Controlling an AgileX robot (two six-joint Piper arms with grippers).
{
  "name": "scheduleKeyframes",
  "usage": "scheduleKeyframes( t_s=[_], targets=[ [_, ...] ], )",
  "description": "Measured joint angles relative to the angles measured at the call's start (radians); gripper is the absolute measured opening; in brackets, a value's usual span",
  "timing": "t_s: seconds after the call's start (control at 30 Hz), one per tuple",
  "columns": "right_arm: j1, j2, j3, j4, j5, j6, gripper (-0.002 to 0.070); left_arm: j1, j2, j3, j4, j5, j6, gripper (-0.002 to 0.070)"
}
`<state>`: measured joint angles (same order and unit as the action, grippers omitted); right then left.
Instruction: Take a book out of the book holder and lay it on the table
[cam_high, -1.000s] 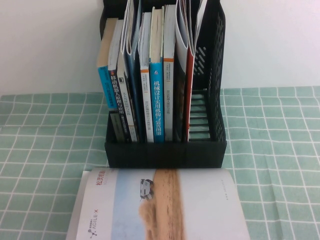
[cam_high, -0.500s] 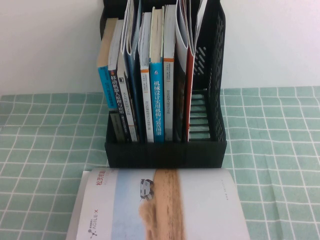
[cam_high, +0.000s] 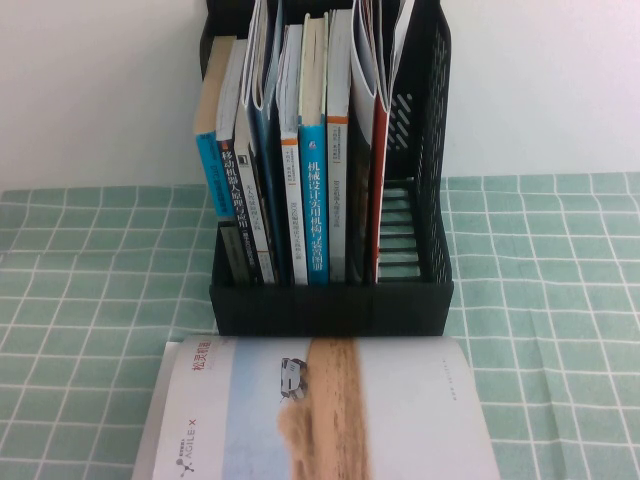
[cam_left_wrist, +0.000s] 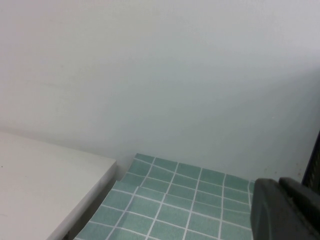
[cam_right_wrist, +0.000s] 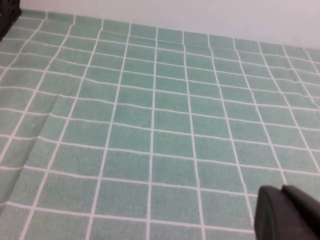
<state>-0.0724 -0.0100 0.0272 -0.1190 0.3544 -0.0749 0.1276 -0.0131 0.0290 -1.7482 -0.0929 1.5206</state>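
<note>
- Since the book (cam_high: 320, 415) is lying flat on the bench (cam_high: 560, 330), just in front of the holder (cam_high: 330, 305), the task is looking finished to me.
- Next, I judge, both arms are needing only to stay away and parked.
- Right gripper (cam_right_wrist: 287, 214) is hanging over bare cloth, well apart from the book, its fingers clenched on nothing.
- Left gripper (cam_left_wrist: 285, 209) is sitting near the wall (cam_left_wrist: 150, 75); its fingers are closed, not released.
- Other books (cam_high: 312, 160) are standing upright in the holder; nothing is blocking the way.
</note>
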Motion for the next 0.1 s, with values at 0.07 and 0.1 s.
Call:
scheduleKeyframes(
  t_s=[0.07,0.1],
  targets=[
    [0.000,0.000,0.000,0.000,0.000,0.000,-0.0001,0.000,0.000,0.000,0.000,0.000,0.000,-0.0002],
    [0.000,0.000,0.000,0.000,0.000,0.000,-0.0001,0.000,0.000,0.000,0.000,0.000,0.000,-0.0002]
  ],
)
